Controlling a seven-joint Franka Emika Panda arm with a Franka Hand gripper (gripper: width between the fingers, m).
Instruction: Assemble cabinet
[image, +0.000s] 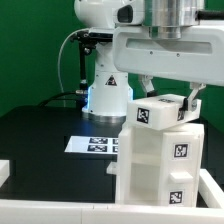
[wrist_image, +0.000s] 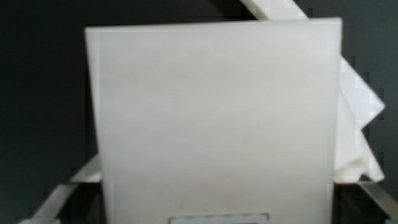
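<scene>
The cabinet (image: 155, 170) stands upright as a tall white box at the exterior view's right, with black-and-white tags on its side. Its top piece (image: 158, 113), a white block with a tag, sits on the box. My gripper (image: 166, 100) comes down from above with one finger on each side of this top piece, shut on it. In the wrist view the top piece (wrist_image: 214, 110) fills the picture as a plain white panel. The fingers (wrist_image: 64, 195) press against its two long edges. The box below is partly hidden there.
The marker board (image: 95, 145) lies flat on the black table just beside the cabinet, toward the exterior view's left. The arm's white base (image: 105, 90) stands behind it. A white raised rim (image: 60, 212) runs along the table's near edge.
</scene>
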